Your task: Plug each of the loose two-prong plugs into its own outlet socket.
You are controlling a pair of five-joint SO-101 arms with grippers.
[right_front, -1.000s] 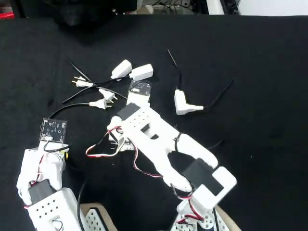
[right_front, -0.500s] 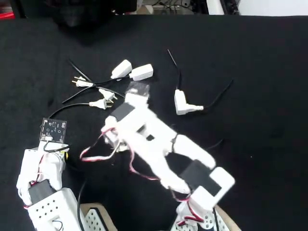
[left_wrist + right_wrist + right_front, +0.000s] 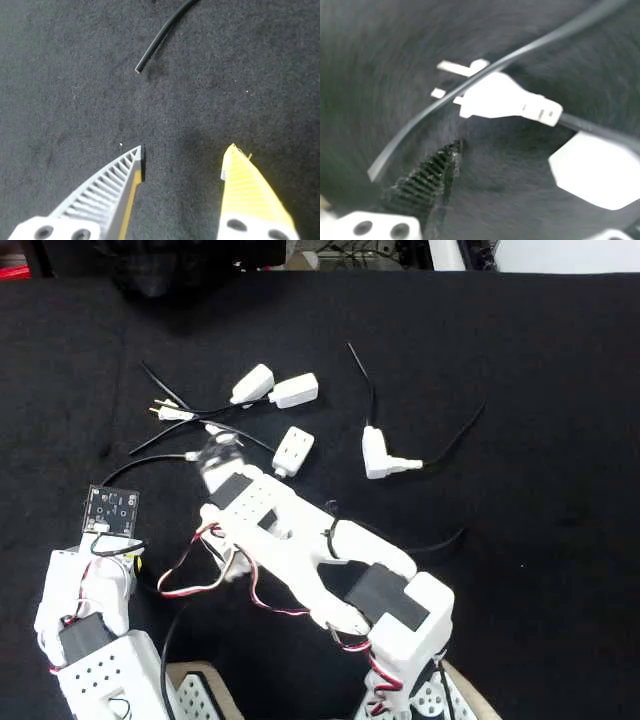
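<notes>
Several loose plugs (image 3: pixel 172 413) and white sockets (image 3: pixel 294 391) lie clustered on the table (image 3: pixel 540 360).
We see one plug (image 3: pixel 502 97) just before the right claw (image 3: pixel 216 452), which is wide open; the left claw (image 3: pixel 186 150) hangs spread near a cable end (image 3: pixel 139 70).

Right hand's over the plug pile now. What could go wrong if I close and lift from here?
1. A black cable lies across the plug in front of the right hand; closing could pinch the cable too and spoil the grip.
2. A second plug lies in the same tangle, so a lift may drag it along.
3. The socket sits close beside that hand and could get knocked as it moves.
</notes>
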